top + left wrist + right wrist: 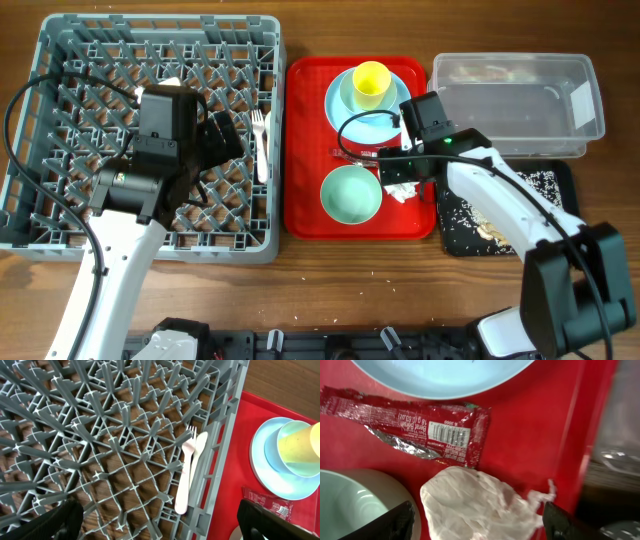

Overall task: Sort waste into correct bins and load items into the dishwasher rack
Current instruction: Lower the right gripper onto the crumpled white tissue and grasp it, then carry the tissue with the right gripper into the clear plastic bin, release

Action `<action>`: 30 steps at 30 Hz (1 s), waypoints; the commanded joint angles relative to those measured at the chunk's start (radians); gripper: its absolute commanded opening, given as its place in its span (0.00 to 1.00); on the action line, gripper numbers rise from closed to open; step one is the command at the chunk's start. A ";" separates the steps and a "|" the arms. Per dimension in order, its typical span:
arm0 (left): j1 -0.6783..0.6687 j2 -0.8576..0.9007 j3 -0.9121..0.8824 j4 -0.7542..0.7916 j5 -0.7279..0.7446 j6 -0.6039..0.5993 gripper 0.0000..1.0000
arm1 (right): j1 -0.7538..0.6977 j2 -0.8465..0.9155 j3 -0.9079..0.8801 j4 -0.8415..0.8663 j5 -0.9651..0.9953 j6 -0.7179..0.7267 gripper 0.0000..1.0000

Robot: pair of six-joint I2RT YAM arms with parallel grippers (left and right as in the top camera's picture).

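Observation:
The grey dishwasher rack (60,60) holds the white fork (185,475) and spoon (199,455) side by side by its right wall. My left gripper (160,525) hovers over them, open and empty. On the red tray, the yellow cup (371,83) sits in the pale blue bowl on the light blue plate (340,112). The pale green bowl (351,194) stands in front. My right gripper (480,527) is open, its fingers on either side of the crumpled white napkin (470,500). The red wrapper (410,425) lies just beyond it.
The red tray (300,200) lies between the rack and the bins. The clear tub (515,100) stands at the back right. The black tray (560,185) in front of it holds rice-like scraps (470,215). The green bowl's rim (350,505) is close to my right gripper's left finger.

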State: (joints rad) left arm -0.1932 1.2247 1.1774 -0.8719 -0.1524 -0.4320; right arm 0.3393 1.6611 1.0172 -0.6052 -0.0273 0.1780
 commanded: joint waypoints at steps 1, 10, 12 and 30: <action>0.006 0.000 0.001 0.002 0.002 -0.003 1.00 | 0.000 0.066 -0.030 0.033 -0.079 0.015 0.82; 0.006 0.000 0.001 0.002 0.002 -0.003 1.00 | -0.003 0.017 0.132 -0.100 -0.077 0.039 0.04; 0.006 0.000 0.001 0.002 0.002 -0.002 1.00 | -0.021 -0.101 0.282 -0.181 0.052 0.040 0.04; 0.006 0.000 0.001 0.002 0.002 -0.002 1.00 | -0.523 -0.037 0.336 -0.096 0.123 0.057 0.82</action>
State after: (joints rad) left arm -0.1932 1.2247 1.1774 -0.8719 -0.1524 -0.4320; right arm -0.1802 1.6611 1.3281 -0.6884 0.1478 0.2554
